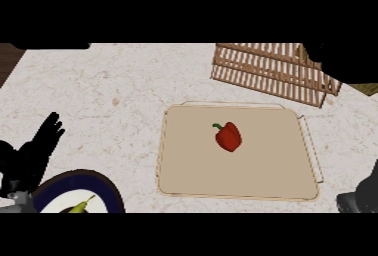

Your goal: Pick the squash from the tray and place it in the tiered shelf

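Observation:
A beige tray [184, 170] lies on the counter right of the middle. On it sits a red pepper [229, 136] with a green stem; no squash shows on the tray. A yellow-green vegetable [80, 206], only partly in view, lies on a white plate [111, 192] with a dark blue rim at the lower left. The slatted wooden tiered shelf [273, 70] stands at the back right. My left hand [33, 155] rests open at the left edge, fingers up, just above the plate. My right hand [360, 192] shows only as a dark shape at the top right, over the shelf's right end.
My right hand [332, 55] overlaps the shelf's right end. The counter's dark edge [9, 62] shows at the top left. Pale marbled countertop [103, 100] stretches between my left hand and the tray.

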Tool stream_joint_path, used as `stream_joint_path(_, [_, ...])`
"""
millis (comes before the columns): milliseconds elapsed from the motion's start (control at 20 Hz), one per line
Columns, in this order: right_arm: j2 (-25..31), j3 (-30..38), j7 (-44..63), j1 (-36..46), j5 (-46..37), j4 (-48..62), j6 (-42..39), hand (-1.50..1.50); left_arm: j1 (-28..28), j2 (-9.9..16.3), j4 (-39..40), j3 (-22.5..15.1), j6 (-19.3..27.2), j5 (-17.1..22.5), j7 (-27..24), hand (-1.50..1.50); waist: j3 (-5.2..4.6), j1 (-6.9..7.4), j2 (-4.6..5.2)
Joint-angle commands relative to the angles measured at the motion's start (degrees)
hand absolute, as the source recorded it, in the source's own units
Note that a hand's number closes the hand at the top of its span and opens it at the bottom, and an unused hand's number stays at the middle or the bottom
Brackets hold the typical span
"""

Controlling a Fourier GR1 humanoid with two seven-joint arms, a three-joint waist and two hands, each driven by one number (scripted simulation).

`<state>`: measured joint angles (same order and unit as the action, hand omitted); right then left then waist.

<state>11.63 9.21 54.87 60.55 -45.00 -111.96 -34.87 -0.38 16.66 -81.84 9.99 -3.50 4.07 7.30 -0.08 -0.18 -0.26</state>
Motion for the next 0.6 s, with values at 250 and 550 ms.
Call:
stream_joint_path(250, [6.1, 2.2, 1.2, 9.4, -2.7, 15.3, -1.5, 1.5, 0.9, -1.2, 2.3, -0.6, -1.2, -1.0, -3.9, 0.0, 0.0, 0.5, 0.25])
stream_joint_path(550, [11.0, 0.7, -8.8, 4.2, -8.6, 24.6, 5.4, 1.5, 3.4, -0.6, -4.2, -0.3, -1.1, -0.7, -0.4, 0.0, 0.08, 1.19, 0.42])
